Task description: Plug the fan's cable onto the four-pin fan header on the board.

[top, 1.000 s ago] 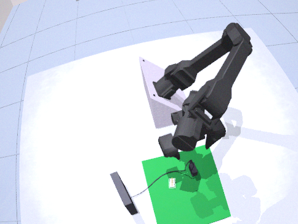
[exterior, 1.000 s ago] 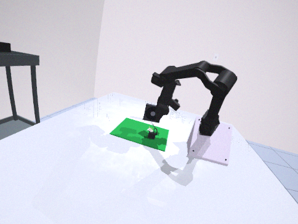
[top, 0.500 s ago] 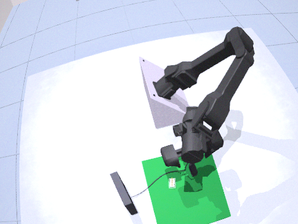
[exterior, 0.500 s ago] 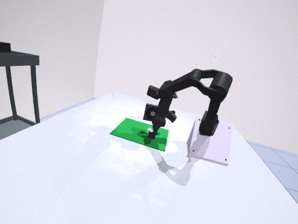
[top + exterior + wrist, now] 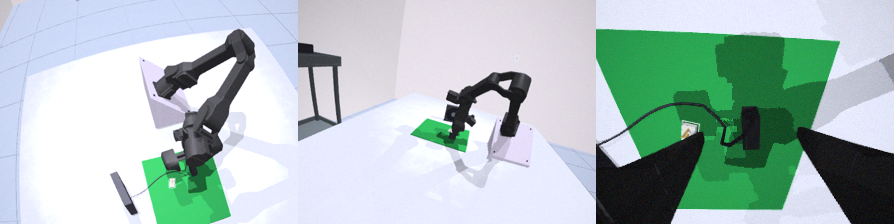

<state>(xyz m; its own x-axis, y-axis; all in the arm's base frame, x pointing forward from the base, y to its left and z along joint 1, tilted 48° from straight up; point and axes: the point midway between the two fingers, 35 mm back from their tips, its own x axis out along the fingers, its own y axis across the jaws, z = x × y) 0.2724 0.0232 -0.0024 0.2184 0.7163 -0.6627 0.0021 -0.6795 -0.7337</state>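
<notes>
The plug (image 5: 751, 132), a black block on the cable's end, is over the green board (image 5: 161, 204) (image 5: 427, 125) (image 5: 626, 55), to the right of the header in the wrist view. The white four-pin header (image 5: 172, 183) (image 5: 690, 130) is apart from it. My gripper (image 5: 750, 133) is open and empty, with its fingertips wide apart on either side of the plug. The left fingertip is close beside the header in that view. The plug is hidden behind the gripper in the top and exterior views. Whether a fingertip touches the board I cannot tell.
The black fan (image 5: 123, 193) (image 5: 448, 113) stands on the table beside the board. Its thin dark cable (image 5: 157, 179) (image 5: 676, 104) arcs over the board's edge and past the header to the plug. The arm's pale base block (image 5: 164, 115) (image 5: 513, 151) stands behind the board.
</notes>
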